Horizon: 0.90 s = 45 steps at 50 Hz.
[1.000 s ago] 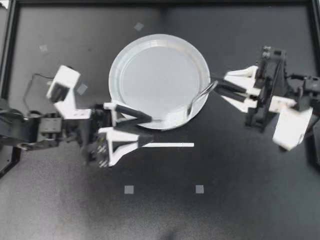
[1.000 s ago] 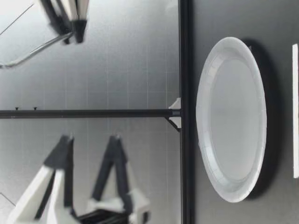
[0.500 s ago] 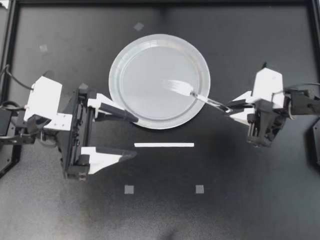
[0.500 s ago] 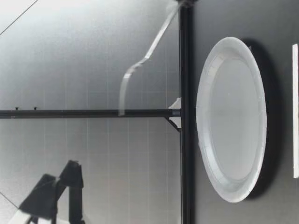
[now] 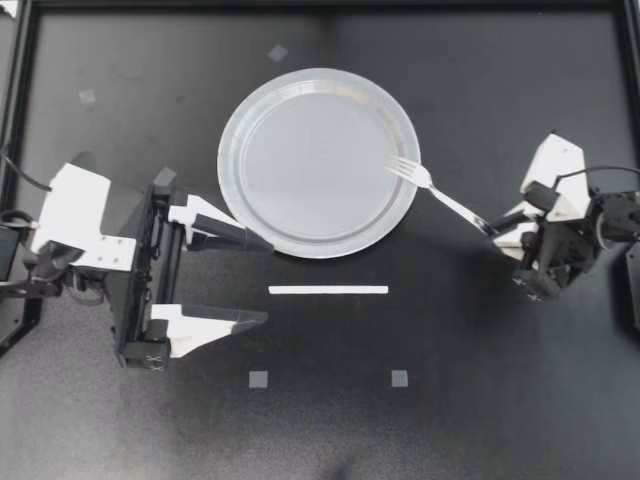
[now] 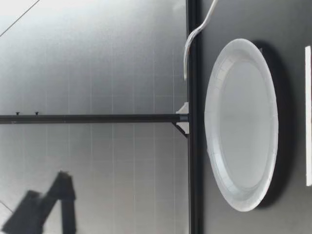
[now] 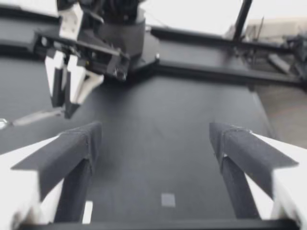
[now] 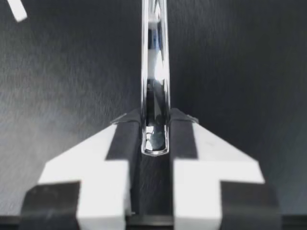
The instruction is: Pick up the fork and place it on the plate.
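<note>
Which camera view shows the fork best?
The top view: the whole fork shows, tines over the plate, handle in my right claw. Right wrist view shows only the clamped handle; low view only the tine end; left wrist view a blur.

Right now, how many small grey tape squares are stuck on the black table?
5. Two grey tape squares sit up and left of the white round paper plate, one by my left gripper, two below the white strip. Arms may hide more.
</note>
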{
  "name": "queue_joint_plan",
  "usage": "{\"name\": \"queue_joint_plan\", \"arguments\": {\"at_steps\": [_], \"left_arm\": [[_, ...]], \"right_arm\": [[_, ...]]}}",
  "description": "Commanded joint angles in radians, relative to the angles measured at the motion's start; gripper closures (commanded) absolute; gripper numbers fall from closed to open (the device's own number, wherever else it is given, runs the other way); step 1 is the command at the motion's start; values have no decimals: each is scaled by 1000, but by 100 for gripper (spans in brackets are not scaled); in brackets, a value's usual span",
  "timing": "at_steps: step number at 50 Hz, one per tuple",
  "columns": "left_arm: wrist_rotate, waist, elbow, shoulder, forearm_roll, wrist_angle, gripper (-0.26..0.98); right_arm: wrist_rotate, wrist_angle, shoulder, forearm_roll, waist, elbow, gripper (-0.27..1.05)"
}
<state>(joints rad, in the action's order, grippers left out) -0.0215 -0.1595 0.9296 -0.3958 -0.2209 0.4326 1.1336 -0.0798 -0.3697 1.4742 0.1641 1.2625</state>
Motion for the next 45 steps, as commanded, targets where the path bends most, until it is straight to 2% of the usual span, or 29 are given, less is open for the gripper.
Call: {"name": "queue_joint_plan", "arguments": {"at_steps": [1,22,45], "left_arm": [[-2,-2,-11,-28,2,21,-13],[0,-2,-14,-43,2,28,-13],[-3,-2,-2,-43,5,28,-13]], "right_arm": [[2,28,-25,21,5,2,76],[-92,156,158,49,6,-54,76],[-193,169,160,48,6,-48,75]]}}
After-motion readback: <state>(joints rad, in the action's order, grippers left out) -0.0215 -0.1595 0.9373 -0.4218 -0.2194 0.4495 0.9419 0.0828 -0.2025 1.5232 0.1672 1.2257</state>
